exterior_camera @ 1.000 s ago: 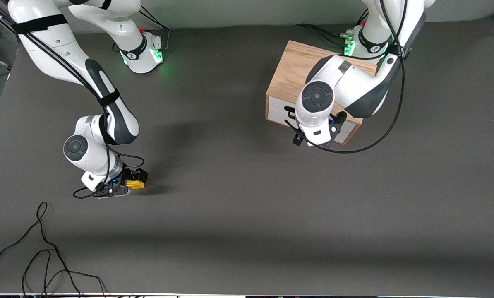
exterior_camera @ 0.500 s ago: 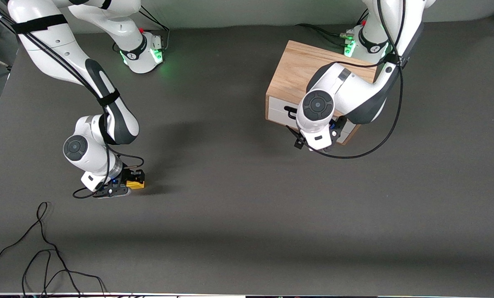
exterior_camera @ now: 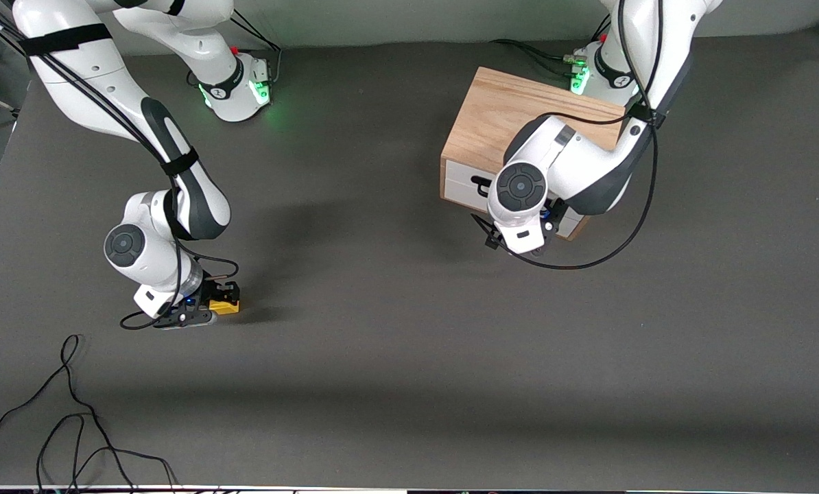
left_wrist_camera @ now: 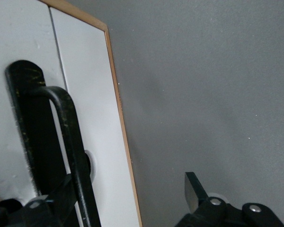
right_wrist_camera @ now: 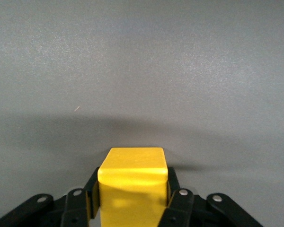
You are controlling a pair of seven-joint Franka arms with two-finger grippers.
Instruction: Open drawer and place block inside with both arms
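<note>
The wooden cabinet (exterior_camera: 492, 116) stands at the left arm's end of the table, its white drawer (exterior_camera: 459, 180) closed, with a black bar handle (exterior_camera: 481, 184). My left gripper (exterior_camera: 544, 223) is at the drawer front and mostly hidden under its wrist. In the left wrist view the left gripper (left_wrist_camera: 123, 203) is open beside the handle (left_wrist_camera: 68, 127) on the white front (left_wrist_camera: 92, 94), with one fingertip (left_wrist_camera: 193, 189) past the cabinet's edge. My right gripper (exterior_camera: 221, 300) is shut on the yellow block (exterior_camera: 225, 307) at table level. The block (right_wrist_camera: 132, 172) sits between the fingers of the right gripper (right_wrist_camera: 132, 191).
Loose black cables (exterior_camera: 73, 412) lie on the grey mat near the front camera at the right arm's end. The arm bases (exterior_camera: 234, 86) (exterior_camera: 601, 68) stand along the edge farthest from the front camera. Open mat lies between the block and the cabinet.
My right gripper's fingers have closed on the block. My left wrist has moved slightly down at the drawer front.
</note>
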